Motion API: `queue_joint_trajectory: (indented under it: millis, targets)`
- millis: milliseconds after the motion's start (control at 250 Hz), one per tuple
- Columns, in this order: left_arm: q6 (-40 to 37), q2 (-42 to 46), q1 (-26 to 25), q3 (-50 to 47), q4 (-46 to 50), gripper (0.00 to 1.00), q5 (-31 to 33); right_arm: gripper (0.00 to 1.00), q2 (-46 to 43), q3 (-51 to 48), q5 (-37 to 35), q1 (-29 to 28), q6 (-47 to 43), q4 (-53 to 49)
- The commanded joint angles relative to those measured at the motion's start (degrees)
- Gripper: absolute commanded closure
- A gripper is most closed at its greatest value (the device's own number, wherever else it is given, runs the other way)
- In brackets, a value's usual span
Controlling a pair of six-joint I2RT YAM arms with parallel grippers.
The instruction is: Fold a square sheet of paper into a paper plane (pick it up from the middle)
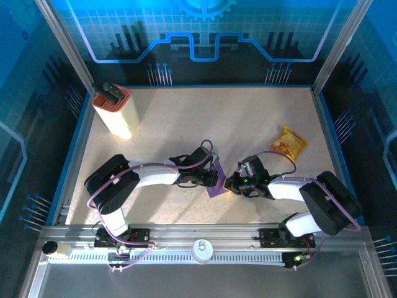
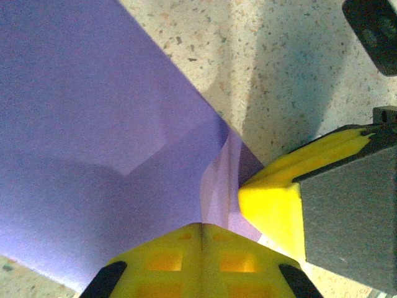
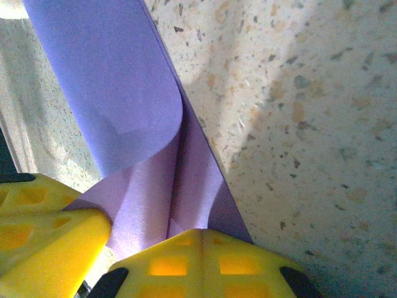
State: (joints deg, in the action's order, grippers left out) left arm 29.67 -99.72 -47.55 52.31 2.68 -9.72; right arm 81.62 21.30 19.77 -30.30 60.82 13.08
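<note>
The purple paper point(image 1: 216, 188) lies partly folded on the counter point(image 1: 248, 124), between the two arms. The left fingers point(image 2: 200, 261) and the right fingers point(image 3: 201, 261) are each pressed together, pinching its edge.

I saw the square sheet of paper point(image 1: 215, 189), violet, part-folded with one flap curling over, lying on the table point(image 1: 186, 118), pinched by the left claw point(image 1: 217, 179) and right claw point(image 1: 230, 184).

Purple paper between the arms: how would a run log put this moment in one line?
step: folding | purple paper: partly folded | left fingers: shut on paper | right fingers: shut on paper
</note>
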Motion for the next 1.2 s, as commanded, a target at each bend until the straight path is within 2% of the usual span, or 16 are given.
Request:
queue_joint_trajectory:
  millis: [0,843,1195]
  targets:
    - [-1.1,2.4,0.6,-1.3,0.7,0.94,1.0,0.93,0.3,-0.8,-1.0,0.6,-0.8,-3.8]
    - [-3.4,1.7,1.0,-0.7,4.5,0.93,9.3,0.93,0.6,-0.2,-1.0,0.7,-1.1,-4.6]
    - [-3.1,1.4,1.0,-0.7,4.8,0.93,8.0,0.93,0.5,-0.2,-1.0,0.7,-1.3,-4.9]
